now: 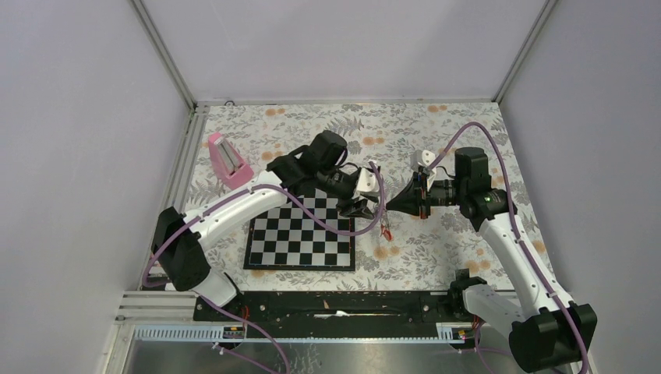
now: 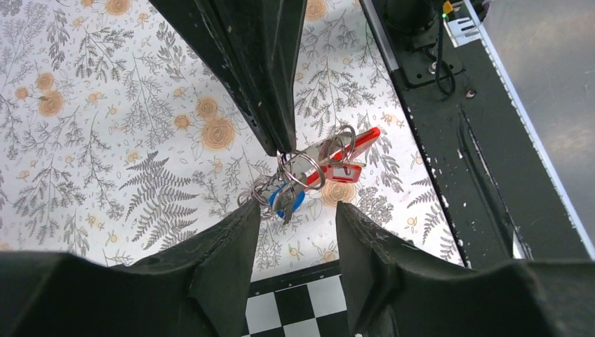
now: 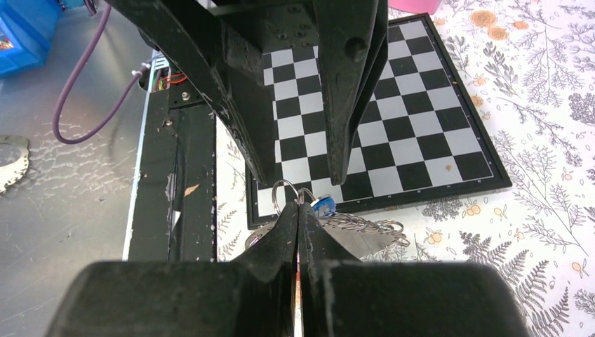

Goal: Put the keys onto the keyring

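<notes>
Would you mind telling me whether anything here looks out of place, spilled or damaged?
Only minor litter: a small tan scrap lies on the black base rail. Nothing else looks spilled, broken or askew.

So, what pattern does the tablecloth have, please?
The tablecloth: grey ferns, orange flowers on white; left wrist view.

Black-and-white chessboard w/ black frame (image 1: 296, 245) lies flat on white tablecloth w/ grey fern & orange flower print (image 1: 452, 249), left of centre. Pink wedge-shaped block (image 1: 228, 160) stands on cloth beyond board's far-left corner, apart from it. Black metal rail (image 1: 273, 305) runs along near edge. Blue plastic box (image 3: 21, 31) sits off the cloth; details unclear.
</notes>
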`<state>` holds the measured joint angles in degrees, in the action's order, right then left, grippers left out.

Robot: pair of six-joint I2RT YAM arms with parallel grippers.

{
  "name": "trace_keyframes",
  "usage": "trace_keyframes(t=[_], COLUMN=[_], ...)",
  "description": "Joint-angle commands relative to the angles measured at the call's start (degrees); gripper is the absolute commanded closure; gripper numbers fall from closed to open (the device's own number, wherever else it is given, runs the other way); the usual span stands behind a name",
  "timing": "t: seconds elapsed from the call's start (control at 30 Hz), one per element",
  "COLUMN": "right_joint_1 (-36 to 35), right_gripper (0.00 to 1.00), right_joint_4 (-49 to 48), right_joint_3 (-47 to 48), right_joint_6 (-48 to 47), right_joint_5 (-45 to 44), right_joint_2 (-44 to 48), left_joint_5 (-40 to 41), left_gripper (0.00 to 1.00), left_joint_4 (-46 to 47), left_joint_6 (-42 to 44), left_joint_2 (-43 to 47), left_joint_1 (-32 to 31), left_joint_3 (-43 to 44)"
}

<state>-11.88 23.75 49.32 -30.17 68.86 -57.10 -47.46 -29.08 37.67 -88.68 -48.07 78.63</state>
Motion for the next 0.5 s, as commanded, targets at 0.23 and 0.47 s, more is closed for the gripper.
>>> trace_keyframes(t=[0.23,0.47], right_joint_1=[0.6,1.3], right_gripper=[1.0,1.0], right_joint_4=[-7.4,-12.2], right_joint_3=[2.1,0.8], right_joint_6=[8.6,13.3], right_joint_5=[6.5,7.7], right_joint_2=[-0.5,-0.7], left_joint_5=[2.7,1.6], left_gripper=[0.58,0.6], left_joint_4=[2.2,4.7], left_joint_6=[3.0,0.2], left_joint_2=[3.6,3.2], left_joint_1=[-0.2,-0.4], left_joint_3=[-1.3,-1.3])
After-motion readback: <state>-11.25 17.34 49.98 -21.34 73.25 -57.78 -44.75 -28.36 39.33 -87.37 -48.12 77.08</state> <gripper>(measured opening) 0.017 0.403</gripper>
